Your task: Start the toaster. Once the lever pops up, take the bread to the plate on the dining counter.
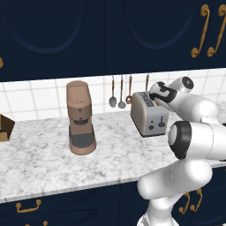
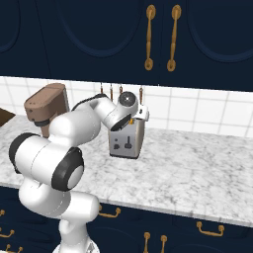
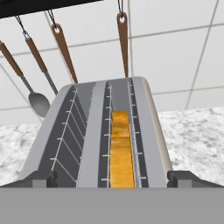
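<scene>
The marbled counter (image 1: 39,163) carries one brown coffee machine (image 1: 80,118) and one silver toaster (image 1: 149,115), which stands against the tiled wall with four utensils (image 3: 61,48) hanging behind it. The gripper (image 3: 109,178) hovers just above the toaster's near end, its two fingers (image 3: 41,179) spread wide, grasping nothing. The toaster has two slots running away from the fingers; the single slice of bread (image 3: 120,151) sits deep in the right-hand slot, its long edge along that slot, below and ahead of the fingertips.
</scene>
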Robot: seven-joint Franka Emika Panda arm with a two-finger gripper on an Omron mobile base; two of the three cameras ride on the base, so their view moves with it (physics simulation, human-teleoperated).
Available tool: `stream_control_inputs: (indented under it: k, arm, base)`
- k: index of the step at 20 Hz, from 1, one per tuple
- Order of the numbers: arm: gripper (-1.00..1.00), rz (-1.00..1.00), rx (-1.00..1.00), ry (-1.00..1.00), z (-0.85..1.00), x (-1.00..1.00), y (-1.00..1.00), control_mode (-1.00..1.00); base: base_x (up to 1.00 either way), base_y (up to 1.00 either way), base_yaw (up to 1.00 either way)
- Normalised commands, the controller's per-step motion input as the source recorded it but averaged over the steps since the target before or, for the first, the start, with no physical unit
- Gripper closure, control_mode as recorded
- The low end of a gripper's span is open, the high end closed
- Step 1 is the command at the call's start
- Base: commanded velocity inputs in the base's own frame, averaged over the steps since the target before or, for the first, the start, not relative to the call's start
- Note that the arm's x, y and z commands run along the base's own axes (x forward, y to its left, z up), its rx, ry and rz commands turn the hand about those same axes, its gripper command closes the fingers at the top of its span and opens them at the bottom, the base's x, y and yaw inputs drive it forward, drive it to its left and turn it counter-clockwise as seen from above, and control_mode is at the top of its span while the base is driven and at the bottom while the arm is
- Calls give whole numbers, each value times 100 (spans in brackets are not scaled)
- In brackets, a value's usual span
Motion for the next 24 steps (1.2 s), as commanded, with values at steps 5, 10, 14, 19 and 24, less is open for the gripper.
stream_control_inputs:
  k: [5,10,14,19,24]
  arm:
    - [-100,0,0,0,0,0,0,-100]
    - [-100,0,0,0,0,0,0,-100]
    - [-100,0,0,0,0,0,0,-100]
    - [-100,0,0,0,0,0,0,-100]
    - [-100,0,0,0,0,0,0,-100]
  base:
    - [0,0,0]
    - [0,0,0]
    - [0,0,0]
    - [0,0,0]
    - [0,0,0]
